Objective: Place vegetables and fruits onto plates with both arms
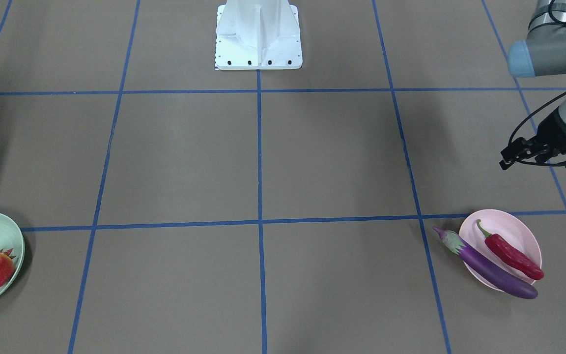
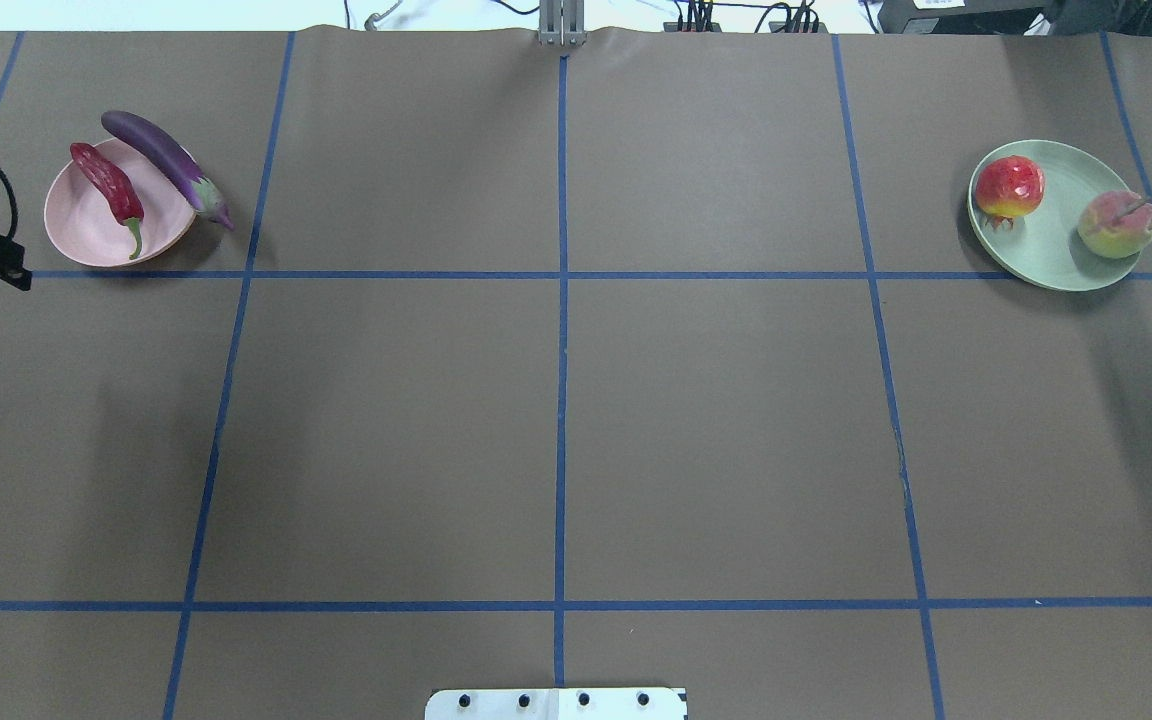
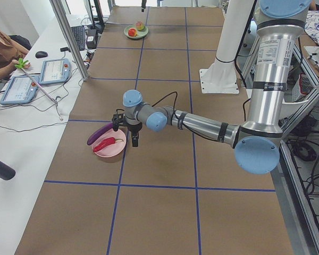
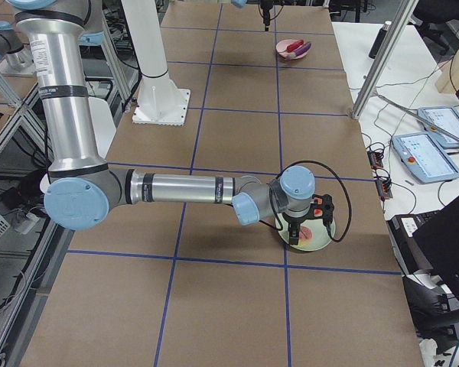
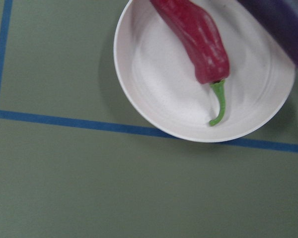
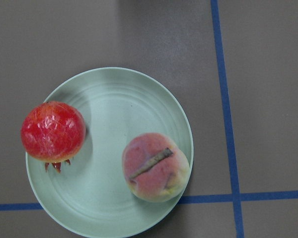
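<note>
Eggplant (image 1: 484,268) and chili (image 1: 511,255) lie side by side at the pink plate (image 1: 515,230), out at the robot's left end of the surface (image 2: 556,420). The chili rests inside the plate with its green stem curling toward the robot. The eggplant sits propped on the rim, its pale cap and its dark tip both poking out past the edge. At the opposite end, the green plate (image 2: 1056,255) carries the pomegranate (image 2: 1009,187) and the peach (image 2: 1117,224), set apart from each other, the peach close to the rim.

Both arms strike much the same pose. The left arm (image 3: 202,125) stands upright at the shoulder, folds at a low elbow and runs its forearm out nearly level. The left gripper (image 1: 506,156) hangs above the surface just on the robot's side of the pink plate. Its jaws look parted, with nothing between them. The right arm (image 4: 183,189) stretches low and level the other way, and the right gripper (image 4: 297,235) hovers by the green plate. Its jaws stand open.
</note>
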### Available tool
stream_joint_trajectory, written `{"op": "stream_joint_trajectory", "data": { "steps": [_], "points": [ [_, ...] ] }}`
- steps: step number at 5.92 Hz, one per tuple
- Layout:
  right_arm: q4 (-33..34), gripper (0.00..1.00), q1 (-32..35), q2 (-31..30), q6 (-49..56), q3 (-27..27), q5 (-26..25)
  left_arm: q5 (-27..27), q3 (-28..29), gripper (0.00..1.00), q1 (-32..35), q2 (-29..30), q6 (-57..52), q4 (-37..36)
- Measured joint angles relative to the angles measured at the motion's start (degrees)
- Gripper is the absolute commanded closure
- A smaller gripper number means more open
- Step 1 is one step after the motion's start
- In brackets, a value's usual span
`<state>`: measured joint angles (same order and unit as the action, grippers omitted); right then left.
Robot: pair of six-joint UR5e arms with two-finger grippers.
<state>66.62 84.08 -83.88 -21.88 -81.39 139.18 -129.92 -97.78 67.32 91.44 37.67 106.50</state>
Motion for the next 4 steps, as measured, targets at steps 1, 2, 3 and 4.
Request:
{"op": "stream_joint_trajectory", "data": {
  "steps": [1,2,3,4],
  "points": [
    [0.5,0.00,0.5,-1.7,4.2,0.0,1.1,-3.5,-0.4,0.00,3.6,-3.5,-6.3,-0.1],
    [2.2,0.00,0.6,-2.5,7.7,0.0,1.5,-5.4,-0.7,0.00,6.5,-6.6,-11.8,-0.2],
    [4.9,0.00,0.5,-2.5,10.4,-0.3,1.6,-5.8,-1.3,0.00,7.9,-8.7,-15.0,-0.4],
    [7.1,0.00,0.1,-2.5,11.5,-1.0,1.5,-5.8,-1.6,0.00,8.3,-9.6,-15.9,-0.6]
  ]
}}
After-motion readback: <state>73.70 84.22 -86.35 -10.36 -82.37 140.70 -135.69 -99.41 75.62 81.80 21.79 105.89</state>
